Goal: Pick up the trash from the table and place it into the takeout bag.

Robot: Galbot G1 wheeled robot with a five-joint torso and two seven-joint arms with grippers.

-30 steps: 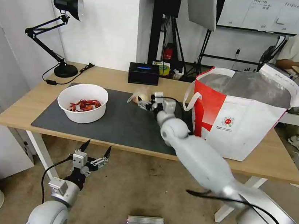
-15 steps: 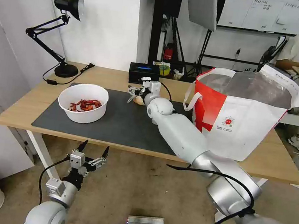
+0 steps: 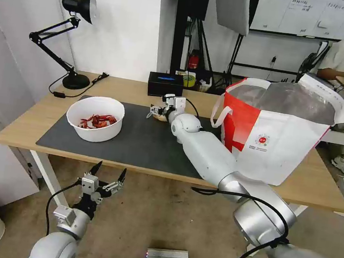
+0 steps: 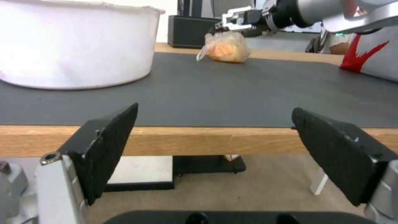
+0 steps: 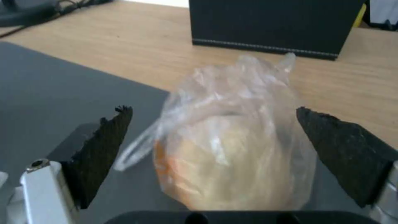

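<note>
On the dark mat at the bench's far edge: right end effector [image 5: 213, 149] straddling the small clear bag [image 5: 232, 146].

Its fingers [image 5: 101, 146] stand wide apart either side of the bag, with a gap on each side, gripping nothing. Black box [image 3: 165, 84] sits just behind the bag on the bare wood. White bowl [image 3: 95, 118] of red scraps rests on the mat [image 3: 145, 142], well apart towards the lamp [image 3: 71, 39]. Takeout bag [image 3: 275, 132] stands open beside the right arm. Left end effector [image 3: 108, 175] is held level in front of the bench [image 3: 24, 126] front edge, fingers spread, empty.
</note>
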